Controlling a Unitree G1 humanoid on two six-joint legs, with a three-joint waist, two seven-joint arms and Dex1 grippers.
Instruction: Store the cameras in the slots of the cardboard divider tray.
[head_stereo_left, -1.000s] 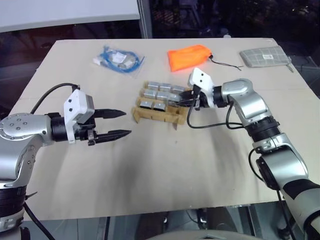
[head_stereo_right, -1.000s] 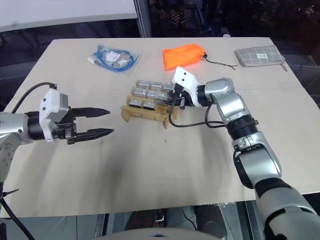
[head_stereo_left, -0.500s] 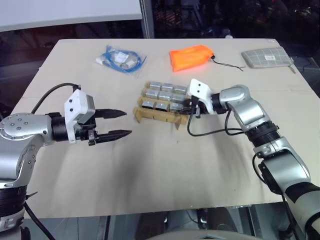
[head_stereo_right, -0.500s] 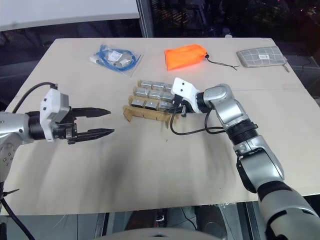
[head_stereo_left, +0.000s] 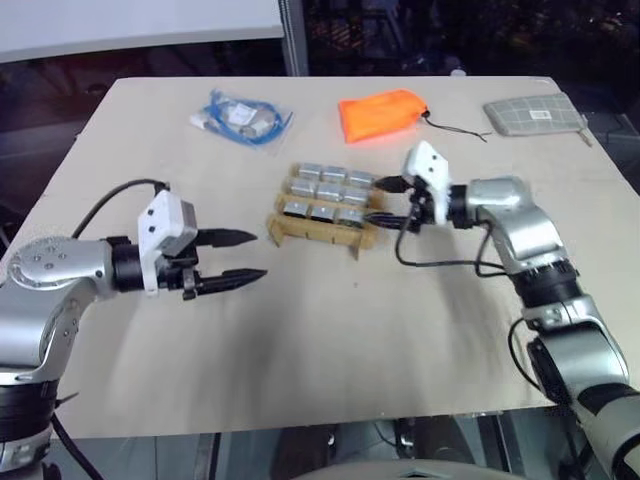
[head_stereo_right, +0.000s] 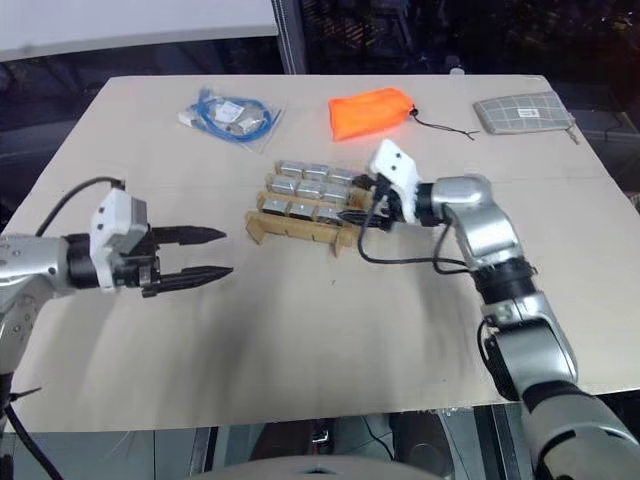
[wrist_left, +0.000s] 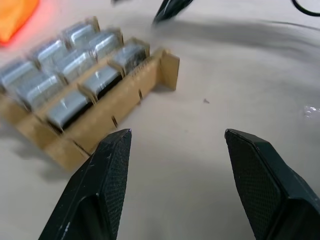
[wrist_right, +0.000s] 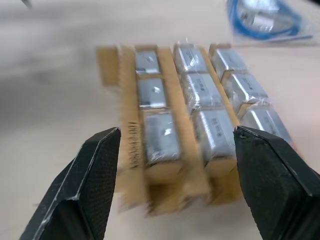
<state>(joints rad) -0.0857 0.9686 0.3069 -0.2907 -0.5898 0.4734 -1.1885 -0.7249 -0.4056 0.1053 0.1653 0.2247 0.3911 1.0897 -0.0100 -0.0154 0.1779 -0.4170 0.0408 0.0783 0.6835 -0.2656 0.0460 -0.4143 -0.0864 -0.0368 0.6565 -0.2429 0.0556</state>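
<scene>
- My right claw (head_stereo_left: 385, 199) hangs just beside the right end of the cardboard divider tray (head_stereo_left: 318, 231), its 2 fingers spread wide with nothing between them.
- From my right wrist, the fingers (wrist_right: 92, 175) stand either side of the tray without touching it.
- My left claw (head_stereo_left: 243, 256) hovers over bare desk (head_stereo_left: 330, 340) to the left of the tray, well apart from it, fingers parted and empty.
- The tray sits near the middle of the desk, somewhat toward the far edge.
- The cameras (head_stereo_left: 328, 190) fill the slots in 3 rows of 3; I count 9 silver-grey cubes, each seated in its own slot.
- The front strip of the tray stands clear of the cameras, on the side nearer to me.
- An orange pouch (head_stereo_left: 381, 114) lies toward the far edge, beyond the tray and apart from it.
- A grey checked pouch (head_stereo_left: 532, 113) lies at the far right corner.
- A clear bag holding a blue cable (head_stereo_left: 238, 118) lies toward the far left of the desk.
</scene>
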